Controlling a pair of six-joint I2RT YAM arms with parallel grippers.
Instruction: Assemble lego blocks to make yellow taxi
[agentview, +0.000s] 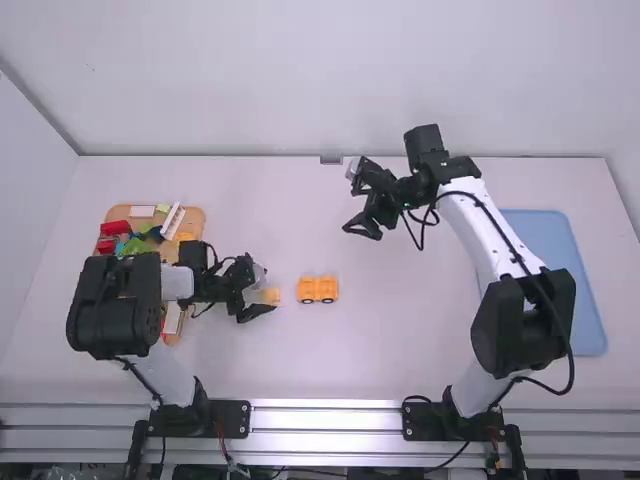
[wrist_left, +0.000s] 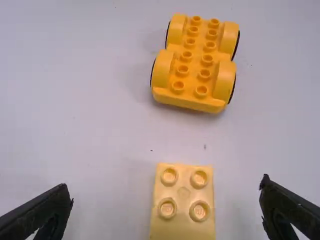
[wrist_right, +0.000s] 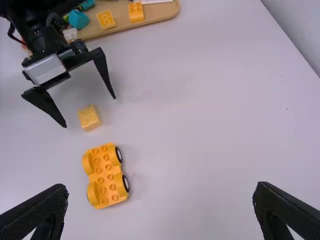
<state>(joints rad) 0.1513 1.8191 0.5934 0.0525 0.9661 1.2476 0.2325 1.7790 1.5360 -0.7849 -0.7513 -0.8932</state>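
My left gripper (agentview: 262, 294) is low over the table, left of centre, its fingers apart around a light yellow block (agentview: 270, 296). In the left wrist view this four-stud block (wrist_left: 183, 205) lies between the spread fingertips of the left gripper (wrist_left: 167, 200), touching neither. Just right of it in the high view stands the orange-yellow wheeled base (agentview: 318, 289), studs up; the right wrist view also has the base (wrist_right: 106, 175) and block (wrist_right: 89, 118). Farther back and right, my right gripper (agentview: 355, 203) is over the table; in its wrist view the right gripper (wrist_right: 160, 195) stands open and holds nothing.
A wooden tray (agentview: 120, 212) with several coloured blocks lies at the left, partly under the left arm. At the right is a blue tray (agentview: 545, 240), partly behind the right arm. Open white table (agentview: 270, 200) stretches behind the block and wheeled base.
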